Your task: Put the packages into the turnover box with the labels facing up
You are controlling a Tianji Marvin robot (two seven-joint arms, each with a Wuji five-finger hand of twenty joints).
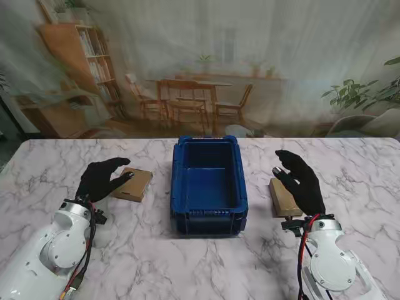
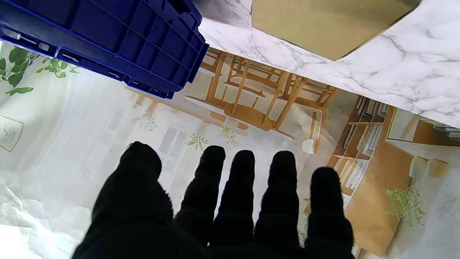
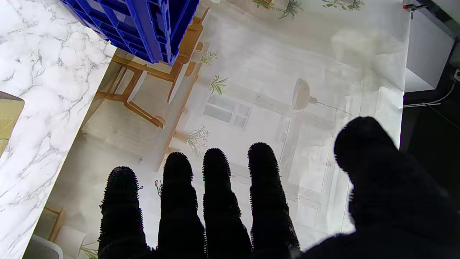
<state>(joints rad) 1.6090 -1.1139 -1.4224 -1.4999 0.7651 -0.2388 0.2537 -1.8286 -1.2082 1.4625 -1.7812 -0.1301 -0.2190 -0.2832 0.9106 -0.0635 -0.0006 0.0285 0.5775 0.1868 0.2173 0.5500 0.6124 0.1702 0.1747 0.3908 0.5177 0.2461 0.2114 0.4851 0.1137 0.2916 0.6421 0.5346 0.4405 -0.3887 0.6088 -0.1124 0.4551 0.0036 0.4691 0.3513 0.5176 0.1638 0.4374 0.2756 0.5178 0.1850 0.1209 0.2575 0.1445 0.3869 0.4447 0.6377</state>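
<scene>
A blue turnover box (image 1: 209, 187) stands in the middle of the marble table, with nothing visible inside. A flat brown package (image 1: 135, 184) lies to its left; no label shows on its top face. My left hand (image 1: 103, 178), in a black glove, hovers over that package's near left edge, fingers spread and holding nothing. A second brown package (image 1: 282, 197) lies to the right of the box, partly under my right hand (image 1: 301, 181), which is open above it. The wrist views show the box (image 2: 107, 39), the left package (image 2: 323, 25) and the straight fingers (image 3: 215, 194).
The marble table (image 1: 206, 269) runs wide around the box. A printed room backdrop (image 1: 200, 69) hangs along the far edge. Both white forearms rise from the near corners.
</scene>
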